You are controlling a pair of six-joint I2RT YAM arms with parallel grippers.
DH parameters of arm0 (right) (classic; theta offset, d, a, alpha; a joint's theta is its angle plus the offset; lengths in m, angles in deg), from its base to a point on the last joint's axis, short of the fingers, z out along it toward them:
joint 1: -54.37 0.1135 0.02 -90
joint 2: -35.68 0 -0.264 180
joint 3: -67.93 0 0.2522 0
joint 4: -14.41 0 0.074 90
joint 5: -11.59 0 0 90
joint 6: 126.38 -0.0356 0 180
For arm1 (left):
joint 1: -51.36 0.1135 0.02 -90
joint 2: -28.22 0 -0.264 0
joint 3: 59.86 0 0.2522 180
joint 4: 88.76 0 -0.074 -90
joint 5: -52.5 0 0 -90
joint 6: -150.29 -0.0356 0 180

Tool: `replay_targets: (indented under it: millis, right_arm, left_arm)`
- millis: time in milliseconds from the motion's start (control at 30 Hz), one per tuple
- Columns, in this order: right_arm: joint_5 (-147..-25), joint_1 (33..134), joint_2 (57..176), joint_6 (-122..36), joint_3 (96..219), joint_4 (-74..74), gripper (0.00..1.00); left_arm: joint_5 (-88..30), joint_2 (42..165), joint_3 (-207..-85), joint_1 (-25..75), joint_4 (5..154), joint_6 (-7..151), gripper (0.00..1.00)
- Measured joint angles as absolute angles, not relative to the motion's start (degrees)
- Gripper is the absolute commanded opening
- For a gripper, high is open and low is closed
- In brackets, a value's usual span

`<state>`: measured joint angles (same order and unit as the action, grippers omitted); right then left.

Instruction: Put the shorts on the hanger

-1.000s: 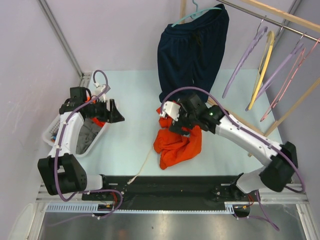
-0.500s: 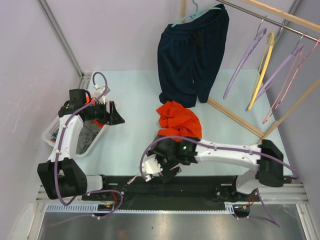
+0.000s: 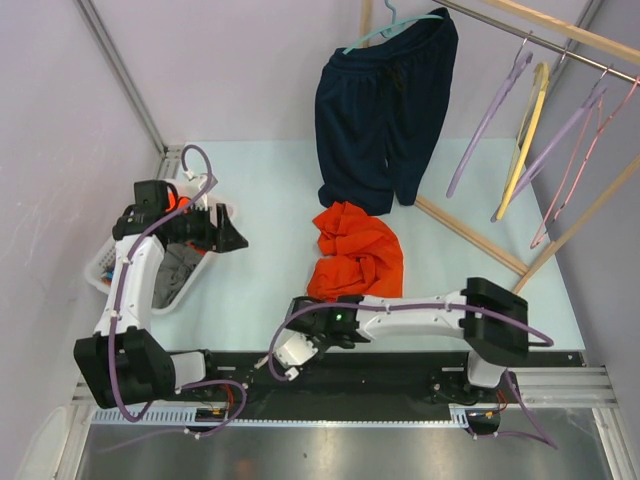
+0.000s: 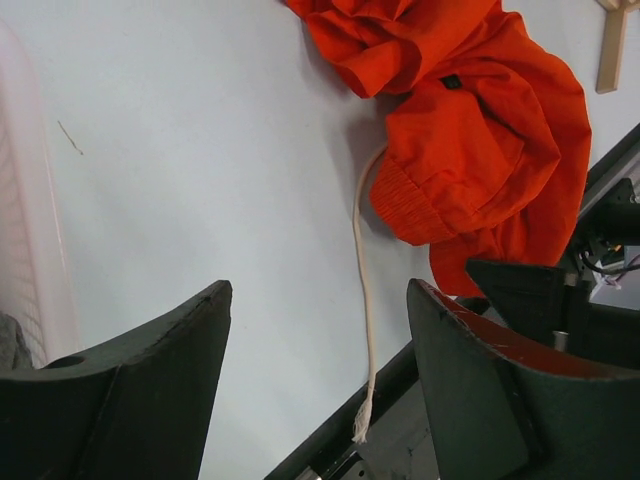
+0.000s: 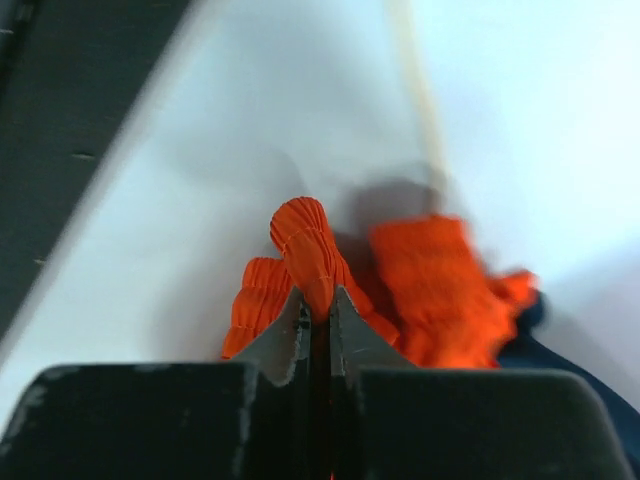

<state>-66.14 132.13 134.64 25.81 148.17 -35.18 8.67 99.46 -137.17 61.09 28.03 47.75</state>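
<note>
Status: early stage, orange shorts not hung yet. Orange shorts (image 3: 358,255) lie crumpled on the table (image 3: 270,200), mid-right, just in front of the hanging navy shorts (image 3: 385,110); white drawstring (image 4: 362,300) trails toward the near edge. Right gripper (image 5: 317,305): jaws pressed almost together on a ribbed orange fold, apparently the waistband, at the heap's near edge. The grip looks small, taken at the very tips. Left gripper (image 4: 320,290): jaws spread, holding nothing, hovering by the basket (image 3: 100,270) and facing the shorts, well apart from them. Lavender hanger (image 3: 487,120) hangs on the rail (image 3: 560,35) at far right, untouched. Left to do, by my reading: lift and spread the waistband, fetch the hanger, get the shorts onto it.
</note>
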Motion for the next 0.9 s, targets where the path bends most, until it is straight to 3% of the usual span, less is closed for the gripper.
replay_targets:
  millis: [133, 333, 500, 700, 900]
  right_arm:
    - [-65.4, 131.9, 127.1, 26.5, 148.1, -31.8, 0.0]
    - [-66.6, 128.4, 101.5, 25.2, 149.2, -22.6, 0.0]
    - [-68.9, 124.1, 90.0, 23.0, 150.5, -16.4, 0.0]
    - [-72.0, 111.9, 88.7, 16.7, 150.6, -14.2, 0.0]
    - [-71.7, 111.2, 92.1, 13.6, 150.4, -12.8, 0.0]
  left_arm:
    - [10.5, 99.4, -137.1, 61.2, 28.7, 47.7, 0.78]
    - [15.1, 97.4, -135.4, 61.3, 34.5, 48.3, 0.82]
    - [20.4, 94.0, -135.1, 61.2, 39.3, 46.0, 0.81]
    - [25.0, 89.7, -134.5, 58.0, 34.2, 29.5, 0.79]
    - [21.7, 79.5, -125.5, 44.4, 32.8, 24.2, 0.86]
